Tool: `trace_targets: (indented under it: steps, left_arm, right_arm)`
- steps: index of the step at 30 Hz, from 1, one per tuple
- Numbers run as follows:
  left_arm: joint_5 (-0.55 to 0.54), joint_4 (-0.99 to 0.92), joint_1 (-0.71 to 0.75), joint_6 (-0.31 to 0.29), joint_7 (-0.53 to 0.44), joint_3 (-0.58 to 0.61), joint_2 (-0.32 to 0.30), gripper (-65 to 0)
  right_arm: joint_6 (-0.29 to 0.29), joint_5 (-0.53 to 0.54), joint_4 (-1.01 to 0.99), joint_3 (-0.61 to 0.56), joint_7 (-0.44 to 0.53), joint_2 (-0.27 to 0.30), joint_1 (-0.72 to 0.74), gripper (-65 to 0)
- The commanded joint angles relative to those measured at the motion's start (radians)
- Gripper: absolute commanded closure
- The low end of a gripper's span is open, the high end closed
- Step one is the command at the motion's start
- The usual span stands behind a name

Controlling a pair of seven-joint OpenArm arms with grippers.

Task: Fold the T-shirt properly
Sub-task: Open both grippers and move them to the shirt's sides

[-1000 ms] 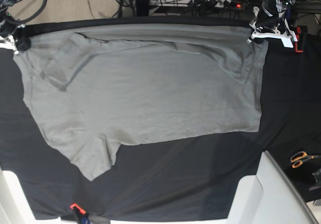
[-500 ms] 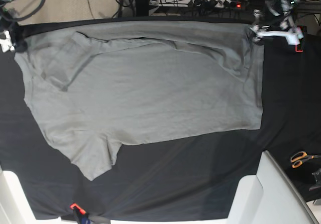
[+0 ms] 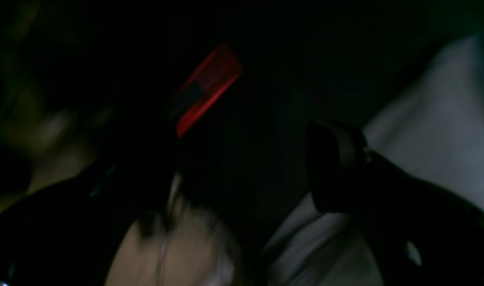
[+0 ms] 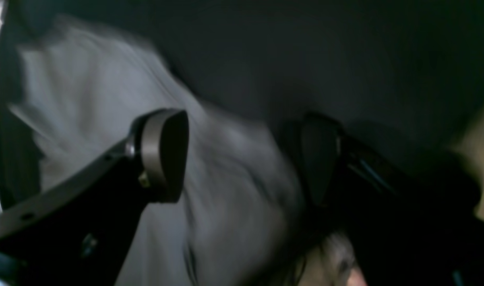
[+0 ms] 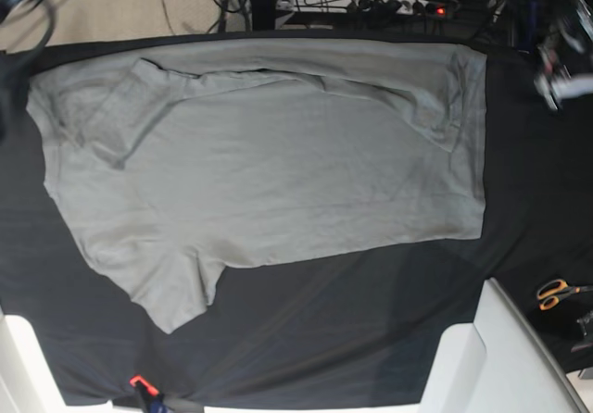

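The light-grey T-shirt (image 5: 269, 172) lies spread on the black table cloth (image 5: 371, 320), with its far part folded over toward me and a sleeve (image 5: 171, 293) pointing to the near left. In the left wrist view my left gripper (image 3: 242, 167) is open with nothing between its fingers, and the T-shirt (image 3: 436, 131) lies off to its right. In the base view my left gripper (image 5: 559, 81) hovers off the shirt's far right corner. My right gripper (image 4: 242, 159) is open just above the blurred T-shirt (image 4: 226, 206), holding nothing. It hardly shows in the base view.
A red clamp (image 3: 206, 89) grips the table's far right edge. Orange-handled scissors (image 5: 556, 293) lie at the right. A white bin (image 5: 500, 357) stands at the near right. Cables and a power strip (image 5: 389, 6) run behind the table.
Both grippers have opened and let go of the shirt's far corners. The left arm has drawn off to the right, the right arm off to the left. The shirt's far edge has settled flat.
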Motion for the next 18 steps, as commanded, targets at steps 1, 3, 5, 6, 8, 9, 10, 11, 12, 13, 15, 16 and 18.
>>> trace_targets:
  steps: [1, 3, 5, 6, 8, 9, 10, 11, 12, 13, 15, 16, 18]
  left_arm:
    - [-0.004, 0.020, -0.023, -0.004, -0.014, 0.011, -0.042, -48.9]
    - [-0.004, 0.018, -0.079, -0.004, -0.006, 0.066, -0.102, -48.9]
    - [-0.003, 0.006, -0.130, -0.004, 0.042, 0.138, -0.168, -48.9]
    - [-0.003, -0.006, -0.165, -0.004, 0.083, 0.184, -0.207, -48.9]
    - [-0.003, -0.048, -0.245, -0.006, 0.146, 0.273, -0.267, -48.4]
    - [-0.003, -0.071, -0.273, -0.006, 0.160, 0.301, -0.284, -48.1]
    - [-0.003, -0.100, -0.303, -0.006, 0.161, 0.327, -0.296, -48.1]
    - [-0.003, -0.130, -0.326, -0.006, 0.160, 0.344, -0.303, -48.1]
    - [-0.003, -0.153, -0.342, -0.006, 0.160, 0.355, -0.310, -48.1]
    - [-0.003, -0.173, -0.360, -0.006, 0.160, 0.361, -0.316, -47.9]
    - [-0.003, -0.226, -0.389, -0.006, 0.160, 0.382, -0.321, -47.9]
    - [-0.003, -0.249, -0.400, -0.006, 0.160, 0.393, -0.324, -47.9]
    - [-0.001, -0.287, -0.414, -0.006, 0.160, 0.433, -0.343, -47.9]
  right_arm:
    - [0.016, 0.020, -0.014, -0.041, 0.047, 0.047, 0.021, -42.2]
    - [0.057, 0.022, -0.090, -0.153, 0.133, 0.105, 0.058, -42.2]
    - [0.096, 0.022, -0.186, -0.270, 0.234, 0.160, 0.096, -42.0]
    - [0.108, 0.022, -0.248, -0.339, 0.297, 0.192, 0.116, -42.0]
    - [0.114, 0.022, -0.381, -0.474, 0.418, 0.246, 0.168, -42.0]
    - [0.116, 0.022, -0.439, -0.531, 0.466, 0.263, 0.188, -42.0]
    - [0.116, 0.022, -0.502, -0.590, 0.521, 0.281, 0.216, -42.0]
    - [0.116, 0.022, -0.562, -0.643, 0.575, 0.295, 0.245, -42.0]
    - [0.117, 0.022, -0.614, -0.682, 0.615, 0.304, 0.266, -42.0]
    - [0.117, 0.022, -0.666, -0.719, 0.656, 0.312, 0.288, -42.0]
    - [0.117, 0.022, -0.782, -0.797, 0.744, 0.321, 0.343, -42.3]
    - [0.117, 0.020, -0.831, -0.830, 0.782, 0.323, 0.369, -42.5]
    - [0.116, 0.020, -0.946, -0.919, 0.868, 0.329, 0.437, -42.5]
